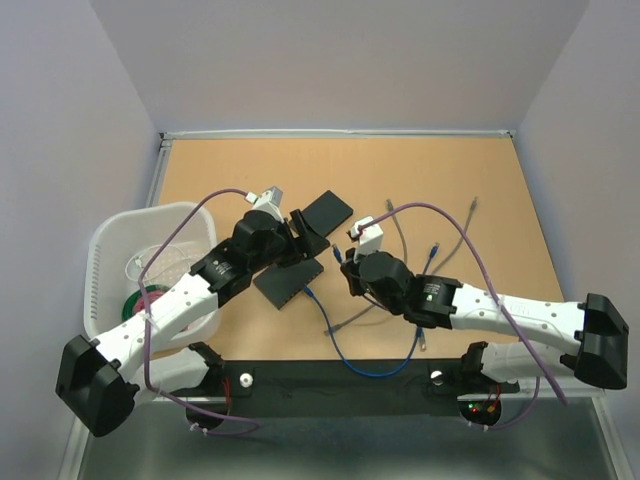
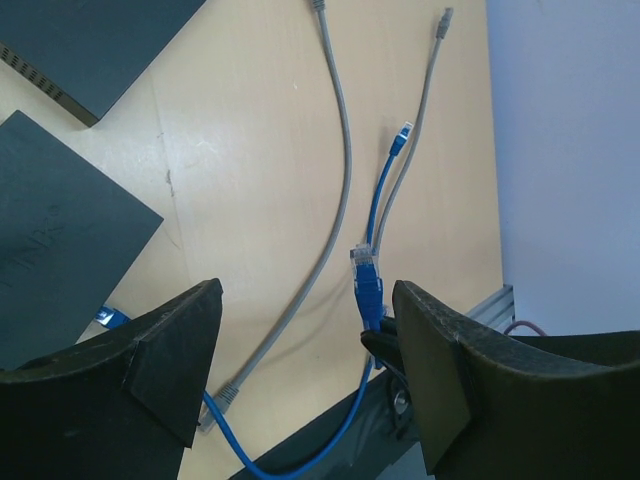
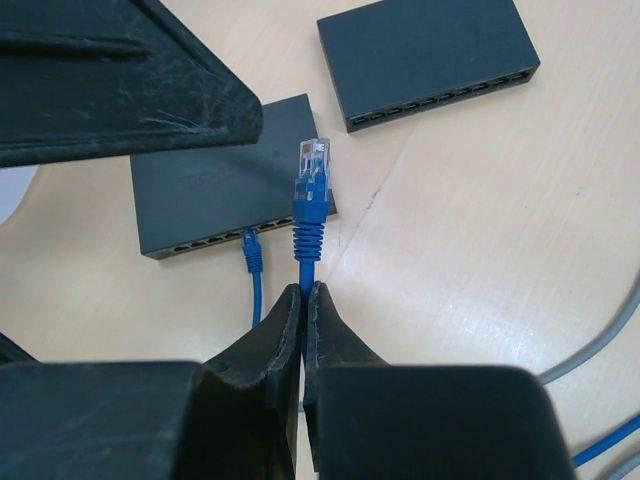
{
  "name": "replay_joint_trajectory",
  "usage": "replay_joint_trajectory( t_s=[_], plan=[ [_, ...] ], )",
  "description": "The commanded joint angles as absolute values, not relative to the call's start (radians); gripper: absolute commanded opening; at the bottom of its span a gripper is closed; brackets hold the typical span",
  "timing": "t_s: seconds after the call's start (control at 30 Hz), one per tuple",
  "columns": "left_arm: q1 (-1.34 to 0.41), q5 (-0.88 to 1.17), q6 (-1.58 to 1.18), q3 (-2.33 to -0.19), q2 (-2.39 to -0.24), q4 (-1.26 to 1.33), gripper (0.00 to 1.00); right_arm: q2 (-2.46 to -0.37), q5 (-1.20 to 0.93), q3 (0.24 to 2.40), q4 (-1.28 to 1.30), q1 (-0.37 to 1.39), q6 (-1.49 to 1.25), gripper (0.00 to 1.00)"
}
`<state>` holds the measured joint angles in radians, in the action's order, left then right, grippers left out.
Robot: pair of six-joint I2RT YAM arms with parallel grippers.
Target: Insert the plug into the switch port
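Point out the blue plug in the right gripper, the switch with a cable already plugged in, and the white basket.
blue plug (image 3: 312, 165), right wrist view, on its clear tip.
switch (image 3: 215, 190), right wrist view, on its top face.
white basket (image 1: 108, 262), top external view, on its left wall.

the left gripper (image 2: 307, 298) hung open over the near switch (image 1: 290, 282), and one of its fingers (image 3: 120, 80) crossed just beside the blue plug (image 3: 310, 185) pinched in the right gripper (image 3: 303, 295). bare table (image 1: 450, 170) lay between plug and port row, where another blue connector (image 3: 252, 250) filled one port. loose grey cables (image 2: 343, 170) littered the middle right, a white basket (image 1: 120, 250) blocked the left edge, and the far strip was open wood.
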<state>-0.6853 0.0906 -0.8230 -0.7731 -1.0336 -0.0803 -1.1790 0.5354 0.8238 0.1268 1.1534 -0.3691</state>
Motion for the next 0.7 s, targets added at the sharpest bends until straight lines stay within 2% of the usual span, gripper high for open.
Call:
replay_joint_trajectory(
  t_s=[0.0,0.6,0.63,0.67],
  plan=[
    [-0.703,0.067,-0.842,-0.813,-1.043,-0.046,0.79,-1.184,0.575,0.880,0.109,1.173,-0.359,0.00],
    [-0.747,0.044,-0.884,-0.828,-1.131,0.040,0.69,-1.207,0.587,0.896,0.107,1.200,-0.357,0.00],
    [-0.747,0.041,-0.882,-0.831,-1.134,0.041,0.68,-1.206,0.588,0.896,0.107,1.200,-0.357,0.01],
    [-0.749,0.040,-0.879,-0.837,-1.137,0.041,0.62,-1.206,0.591,0.897,0.106,1.201,-0.359,0.00]
  ],
)
